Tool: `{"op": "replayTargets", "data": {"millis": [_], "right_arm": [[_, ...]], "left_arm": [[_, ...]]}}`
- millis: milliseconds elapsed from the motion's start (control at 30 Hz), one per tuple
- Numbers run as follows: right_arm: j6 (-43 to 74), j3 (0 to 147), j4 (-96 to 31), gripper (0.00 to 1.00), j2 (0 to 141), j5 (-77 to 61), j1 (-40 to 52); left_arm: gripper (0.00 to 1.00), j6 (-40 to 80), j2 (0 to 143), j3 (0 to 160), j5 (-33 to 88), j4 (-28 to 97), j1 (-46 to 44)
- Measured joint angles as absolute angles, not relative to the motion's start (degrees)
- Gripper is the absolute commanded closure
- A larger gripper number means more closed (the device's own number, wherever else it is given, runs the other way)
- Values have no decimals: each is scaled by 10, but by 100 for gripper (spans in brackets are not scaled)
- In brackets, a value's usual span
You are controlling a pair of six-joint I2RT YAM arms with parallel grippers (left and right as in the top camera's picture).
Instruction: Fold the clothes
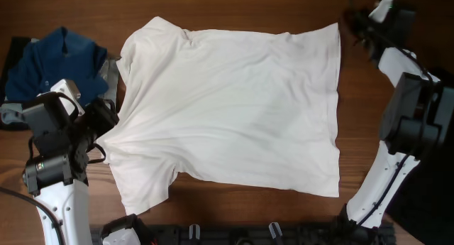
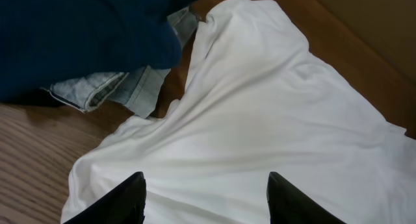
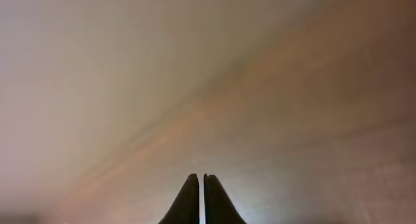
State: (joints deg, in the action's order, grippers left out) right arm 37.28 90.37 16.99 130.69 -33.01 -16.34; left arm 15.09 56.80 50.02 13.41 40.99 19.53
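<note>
A large white shirt [image 1: 227,106] lies spread flat across the wooden table, with one short sleeve [image 1: 142,184] at the front left. It fills most of the left wrist view as white shirt cloth [image 2: 260,120]. My left gripper [image 1: 108,129] hovers over the shirt's left edge, jaws open, and its fingers [image 2: 127,201] frame bare white cloth with nothing between them. My right gripper [image 1: 352,23] is at the back right, right beside the shirt's far corner [image 1: 333,28]. Its fingertips [image 3: 190,185] are pressed together over a blurred surface, and I cannot tell whether cloth is pinched.
A dark blue garment [image 1: 60,60] is heaped at the back left, with a strip of pale denim [image 2: 123,87] under its edge, close to the shirt. Bare wood [image 1: 397,202] lies right of the shirt. A black rail [image 1: 248,234] runs along the front edge.
</note>
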Motion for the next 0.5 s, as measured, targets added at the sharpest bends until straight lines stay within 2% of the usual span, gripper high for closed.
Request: {"op": "replayTargets", "data": {"millis": [133, 167, 200, 233, 300, 400, 500], "right_arm": [[436, 905, 260, 96, 1307, -343, -193], [443, 905, 261, 86, 1307, -343, -198], [450, 905, 257, 69, 1307, -345, -203], [453, 906, 241, 61, 1307, -349, -207], [444, 908, 185, 55, 1307, -358, -210], [398, 910, 64, 39, 1307, -359, -204], [326, 908, -47, 36, 1307, -336, -184]], "left_arm": [[41, 151, 568, 500, 134, 409, 195], [41, 151, 568, 500, 134, 409, 195], [40, 151, 568, 500, 134, 409, 196], [40, 151, 568, 500, 134, 409, 195], [40, 151, 568, 500, 134, 409, 195], [39, 151, 569, 500, 134, 409, 195], [39, 151, 576, 500, 134, 409, 195]]}}
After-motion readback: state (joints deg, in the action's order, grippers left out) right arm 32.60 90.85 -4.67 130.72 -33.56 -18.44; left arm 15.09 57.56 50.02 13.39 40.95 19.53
